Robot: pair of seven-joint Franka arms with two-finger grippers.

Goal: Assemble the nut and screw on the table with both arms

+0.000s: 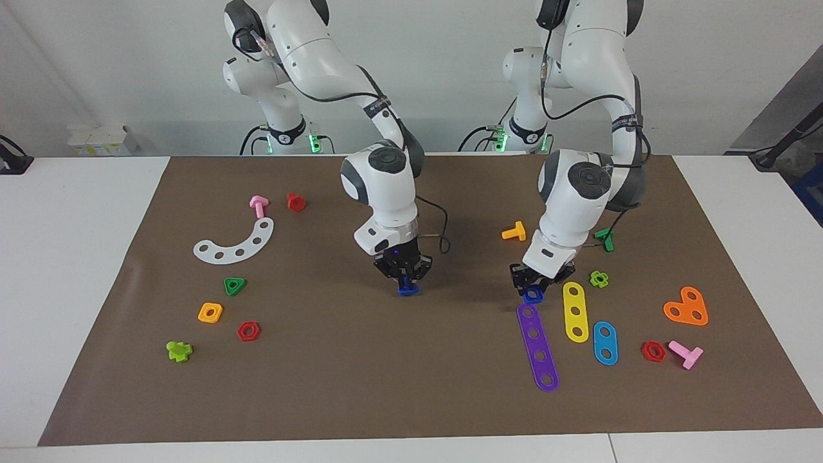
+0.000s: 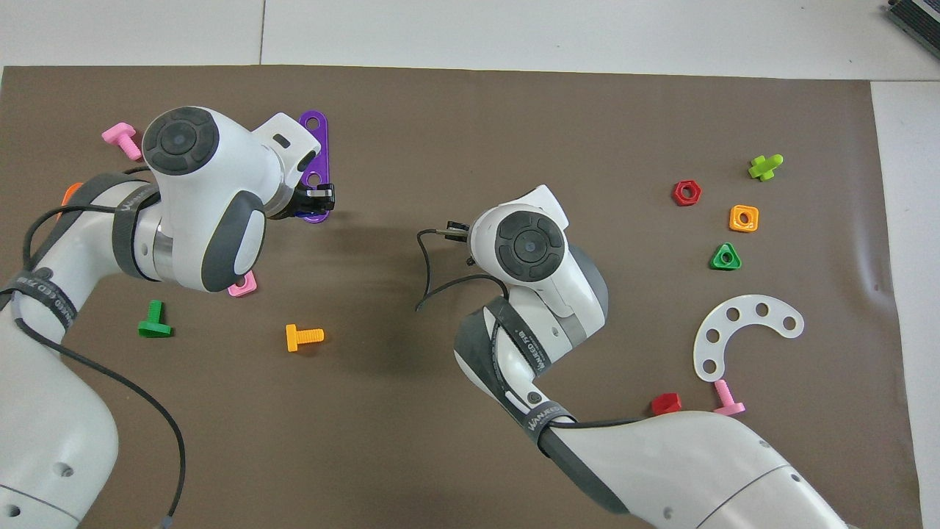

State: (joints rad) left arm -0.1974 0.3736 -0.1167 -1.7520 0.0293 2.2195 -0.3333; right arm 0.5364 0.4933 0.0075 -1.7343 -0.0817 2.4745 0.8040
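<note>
Your right gripper (image 1: 404, 283) clamps the screw (image 1: 407, 290) over mid-mat; your left gripper (image 1: 531, 287) pinches the nut (image 1: 532, 295) above the purple strip (image 1: 539, 347). Both are picked up; joining remains.
</note>
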